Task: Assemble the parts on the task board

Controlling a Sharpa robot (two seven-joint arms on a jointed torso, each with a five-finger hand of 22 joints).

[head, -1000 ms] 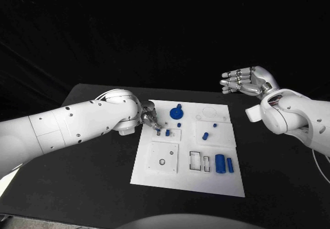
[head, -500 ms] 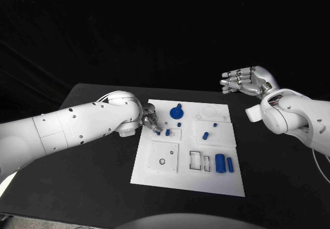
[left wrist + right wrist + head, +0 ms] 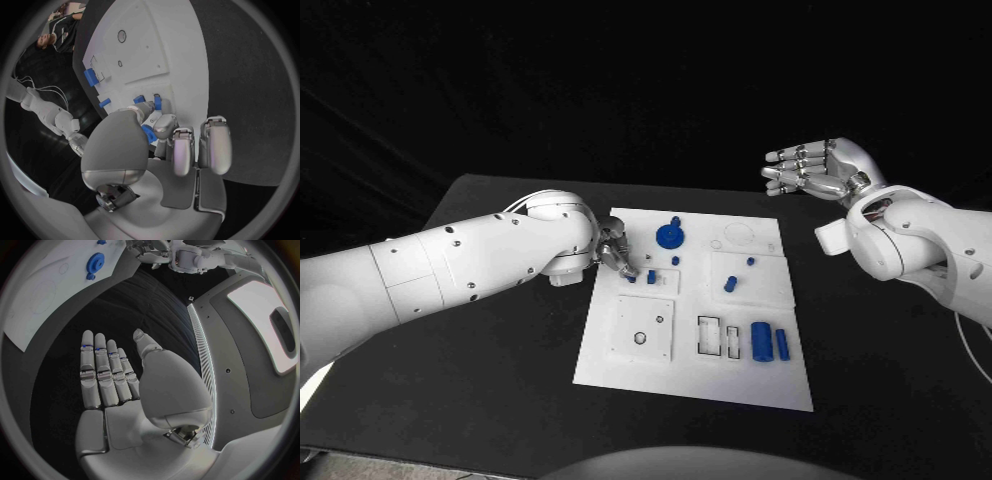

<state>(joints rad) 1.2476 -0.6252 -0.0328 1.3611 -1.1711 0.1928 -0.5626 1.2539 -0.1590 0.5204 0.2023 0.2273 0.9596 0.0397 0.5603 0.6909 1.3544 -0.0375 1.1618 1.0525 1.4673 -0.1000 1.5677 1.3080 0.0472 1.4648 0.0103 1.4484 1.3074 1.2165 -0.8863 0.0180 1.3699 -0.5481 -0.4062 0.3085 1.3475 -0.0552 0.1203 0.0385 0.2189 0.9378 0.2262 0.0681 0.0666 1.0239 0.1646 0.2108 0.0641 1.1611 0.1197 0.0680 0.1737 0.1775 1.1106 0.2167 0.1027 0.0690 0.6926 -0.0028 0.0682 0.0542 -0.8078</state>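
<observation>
The white task board (image 3: 625, 365) lies in the middle of the black table. My left hand (image 3: 613, 249) hovers low over its far left part and pinches a small blue part (image 3: 148, 133) between thumb and a finger. Just past the fingertips two small blue pegs (image 3: 651, 277) stand in the board. A blue gear (image 3: 671, 237) sits near the far edge, also seen from the right wrist (image 3: 95, 262). A blue cylinder (image 3: 762, 341) and a slimmer blue piece (image 3: 782, 346) lie at the near right. My right hand (image 3: 816, 168) is raised beyond the table's far right, fingers straight, holding nothing.
Small blue pegs (image 3: 728, 284) stand in the board's right middle. A square plate with two round holes (image 3: 640, 330) and rectangular slots (image 3: 711, 338) occupy the near half. Black table surrounds the board on all sides.
</observation>
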